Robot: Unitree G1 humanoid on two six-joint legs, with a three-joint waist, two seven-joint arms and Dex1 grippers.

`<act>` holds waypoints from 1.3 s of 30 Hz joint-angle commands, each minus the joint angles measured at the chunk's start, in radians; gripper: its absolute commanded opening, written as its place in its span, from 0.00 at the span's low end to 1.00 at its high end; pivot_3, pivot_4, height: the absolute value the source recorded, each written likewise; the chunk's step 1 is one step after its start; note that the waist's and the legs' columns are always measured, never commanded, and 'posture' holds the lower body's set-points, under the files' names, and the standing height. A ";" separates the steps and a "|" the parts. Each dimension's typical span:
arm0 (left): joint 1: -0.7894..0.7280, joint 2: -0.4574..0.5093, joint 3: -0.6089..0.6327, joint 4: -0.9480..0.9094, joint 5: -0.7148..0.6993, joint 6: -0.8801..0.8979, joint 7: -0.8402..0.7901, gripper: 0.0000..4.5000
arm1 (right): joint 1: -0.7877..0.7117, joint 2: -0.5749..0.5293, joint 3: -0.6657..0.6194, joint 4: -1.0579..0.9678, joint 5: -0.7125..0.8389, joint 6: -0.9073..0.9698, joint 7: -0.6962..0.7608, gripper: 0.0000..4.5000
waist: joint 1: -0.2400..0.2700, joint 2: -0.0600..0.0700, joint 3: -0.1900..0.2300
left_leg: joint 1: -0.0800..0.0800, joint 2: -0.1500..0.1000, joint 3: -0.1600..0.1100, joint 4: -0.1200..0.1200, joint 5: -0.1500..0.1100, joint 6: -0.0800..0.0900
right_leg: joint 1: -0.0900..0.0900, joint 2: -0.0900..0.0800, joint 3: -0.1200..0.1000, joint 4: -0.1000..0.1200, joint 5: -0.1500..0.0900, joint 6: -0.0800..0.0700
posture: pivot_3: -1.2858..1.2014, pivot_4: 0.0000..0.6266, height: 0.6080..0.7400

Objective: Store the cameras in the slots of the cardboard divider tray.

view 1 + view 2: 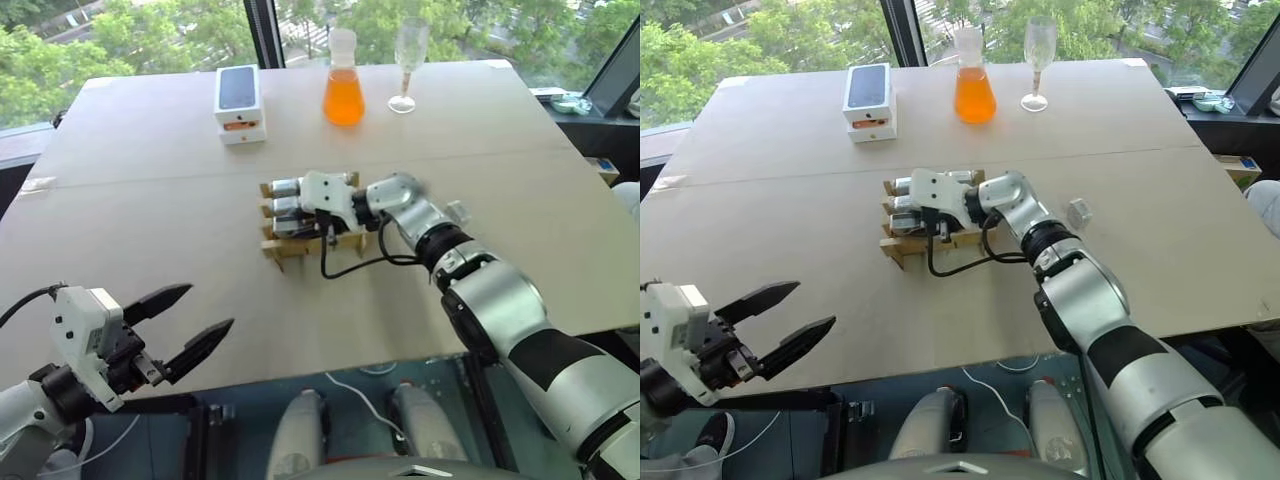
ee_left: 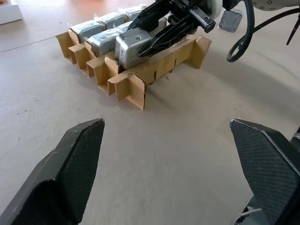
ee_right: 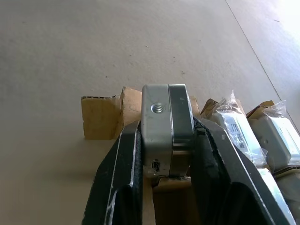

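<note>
Silver-grey camera (image 3: 167,123) sits pinched in the right gripper (image 3: 167,154) over the cardboard divider tray (image 2: 129,86), apparently its near-corner slot; next, lower squarely. Left gripper (image 1: 180,325) hangs spread by the table's (image 1: 150,200) near edge.

right gripper (image 1: 300,212) hides part of the cardboard divider tray (image 1: 283,254)

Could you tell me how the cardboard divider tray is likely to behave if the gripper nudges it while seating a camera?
The cardboard divider tray is thin slotted strips lying loose on the smooth table, so it probably slides easily. Its walls look likely to flex. The cameras already in it may weigh it down somewhat.
</note>
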 commanded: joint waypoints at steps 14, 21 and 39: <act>-0.016 0.021 -0.012 -0.033 -0.031 -0.006 0.022 0.99 | -0.009 0.017 -0.005 0.009 -0.060 -0.057 0.059 0.42 | -0.002 0.000 0.000 | 0.000 0.000 0.000 0.000 0.000 0.000 | 0.000 0.000 0.000 0.000 0.001 0.002 | 0.52 0.24 1.00; -0.031 0.029 -0.023 -0.027 -0.033 -0.001 0.022 0.99 | -0.014 0.020 -0.034 0.007 -0.051 -0.084 0.031 0.99 | -0.002 0.000 0.000 | 0.000 0.000 0.000 0.000 0.000 0.000 | 0.000 0.000 0.000 0.000 0.001 0.002 | 0.52 0.24 1.00; -0.091 0.062 -0.060 0.017 -0.030 0.004 0.006 0.99 | -0.016 -0.021 -0.043 -0.018 -0.057 -0.131 0.035 0.99 | -0.003 0.000 0.000 | 0.000 0.000 0.000 0.000 0.000 0.000 | 0.000 0.001 0.000 0.000 0.002 0.003 | 0.52 0.24 1.00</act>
